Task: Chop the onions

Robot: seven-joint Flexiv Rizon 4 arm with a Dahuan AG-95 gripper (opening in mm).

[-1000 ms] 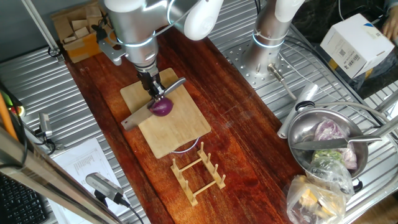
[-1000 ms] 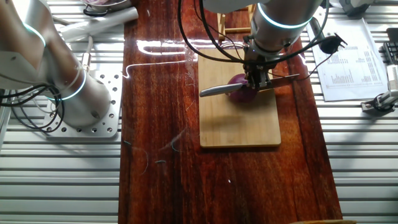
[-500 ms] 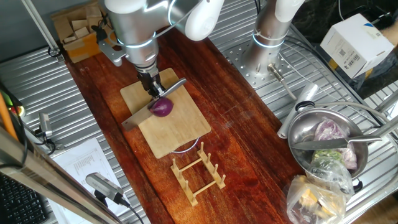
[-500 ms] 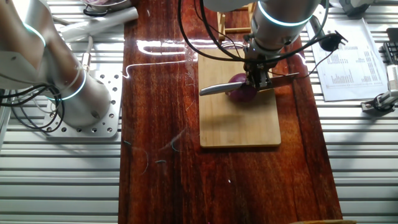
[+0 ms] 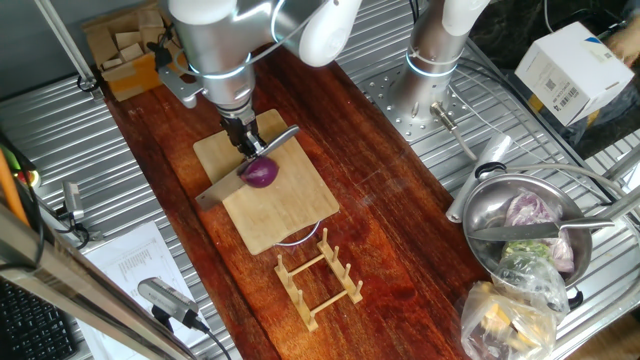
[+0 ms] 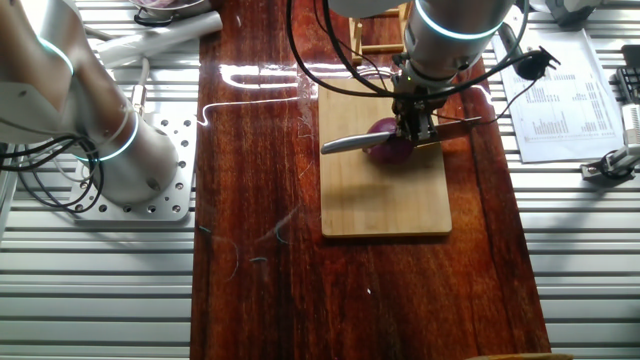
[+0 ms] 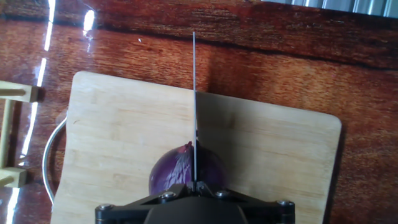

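Observation:
A small glossy purple onion (image 5: 262, 174) (image 6: 388, 155) (image 7: 174, 171) sits near the middle of a bamboo board (image 5: 290, 215) (image 6: 385, 205) (image 7: 118, 130). My gripper (image 5: 245, 148) (image 6: 415, 128) (image 7: 196, 185) is directly above it, shut on a knife (image 5: 283, 137) (image 6: 345, 145) (image 7: 194, 99). The blade lies across the top of the onion. In the hand view the blade is edge-on, running from the jaws over the onion's middle and past the board's far edge. The onion looks whole.
A wooden slotted rack (image 5: 318, 278) stands just off the board's near end. A metal bowl (image 5: 480, 215) of vegetables and a plastic bag (image 5: 505, 315) lie at the right. A second arm's base (image 5: 430, 60) (image 6: 110, 150) stands beside the wooden tabletop.

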